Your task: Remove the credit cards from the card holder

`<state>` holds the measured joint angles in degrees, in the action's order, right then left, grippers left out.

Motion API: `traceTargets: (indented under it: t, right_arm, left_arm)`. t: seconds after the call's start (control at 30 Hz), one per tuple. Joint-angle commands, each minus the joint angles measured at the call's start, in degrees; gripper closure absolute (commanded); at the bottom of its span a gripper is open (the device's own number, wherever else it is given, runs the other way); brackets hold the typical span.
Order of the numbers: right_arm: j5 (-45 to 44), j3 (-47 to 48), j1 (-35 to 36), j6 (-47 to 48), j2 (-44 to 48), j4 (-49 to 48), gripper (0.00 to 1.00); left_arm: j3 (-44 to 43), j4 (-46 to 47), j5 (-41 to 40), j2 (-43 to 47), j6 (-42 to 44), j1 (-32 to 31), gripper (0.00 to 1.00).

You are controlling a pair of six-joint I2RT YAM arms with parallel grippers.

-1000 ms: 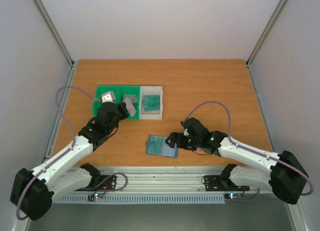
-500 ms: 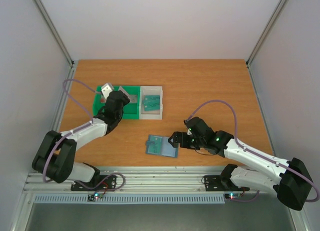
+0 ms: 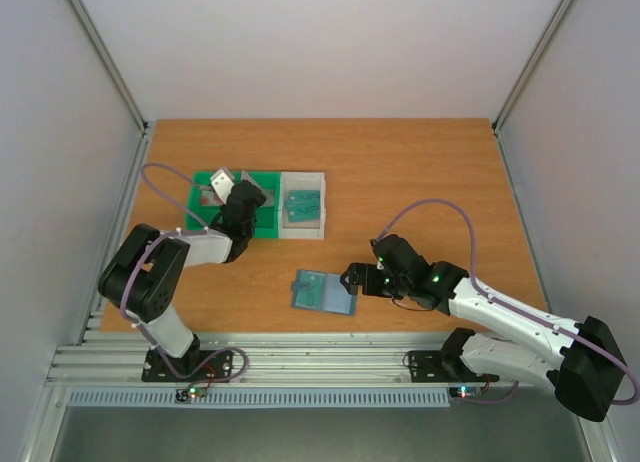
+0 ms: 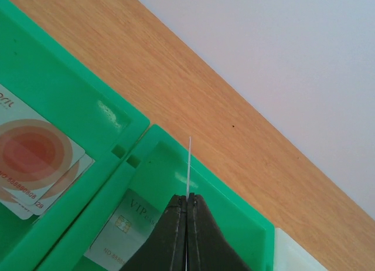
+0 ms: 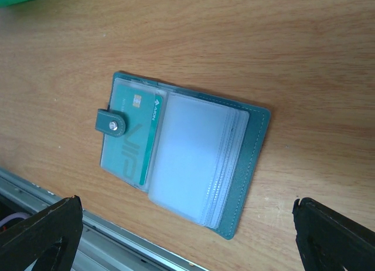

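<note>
Left arm (image 3: pixel 195 250), right arm (image 3: pixel 500 307): white shells, black rounded joints. Thin lilac cable (image 3: pixel 158 174) loops over each. Small green lights (image 3: pixel 432 278) near right wrist. Left hand (image 4: pixel 187 196), right hand (image 3: pixel 352 279): matte black, tapered fingers (image 4: pixel 167 241).

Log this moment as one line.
left fingers: shut on card, over green tray | right fingers: open, by holder | holder: open, teal card inside
</note>
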<state>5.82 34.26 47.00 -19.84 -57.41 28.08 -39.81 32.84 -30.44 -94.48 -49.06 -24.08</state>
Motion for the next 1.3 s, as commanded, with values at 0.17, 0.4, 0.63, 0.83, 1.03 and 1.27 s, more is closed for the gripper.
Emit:
traceTargets:
  t: [0.17,0.4,0.63,0.83,1.03,1.27]
  right_arm:
    - [-2.48,1.16,0.35,0.31,1.03,1.02,0.02]
    - [-3.03,1.24,0.37,0.28,1.36,1.84,0.02]
    - [-4.92,1.0,0.37,0.58,3.34,3.5,0.01]
    - [-5.12,0.51,0.37,0.59,3.43,3.7,0.02]
    - [-5.64,0.28,0.34,0.93,3.7,4.01,0.02]
    - [-5.65,0.04,0.37,0.65,5.14,4.63,0.02]
  left_arm:
    - [-1.52,9.04,-0.59,-5.7,0.1,0.08,0.99]
    - [-2.01,5.81,1.31,-6.89,-0.66,-0.04,0.96]
    - [-2.08,3.45,4.21,-7.05,-1.13,-0.01,0.91]
    - [-2.14,-0.61,4.65,-6.02,-3.22,-0.01,0.91]
    - [-4.01,-5.81,5.44,-6.15,-4.88,-0.01,0.83]
    - [-5.55,-8.59,6.53,-4.58,-4.03,-0.02,0.68]
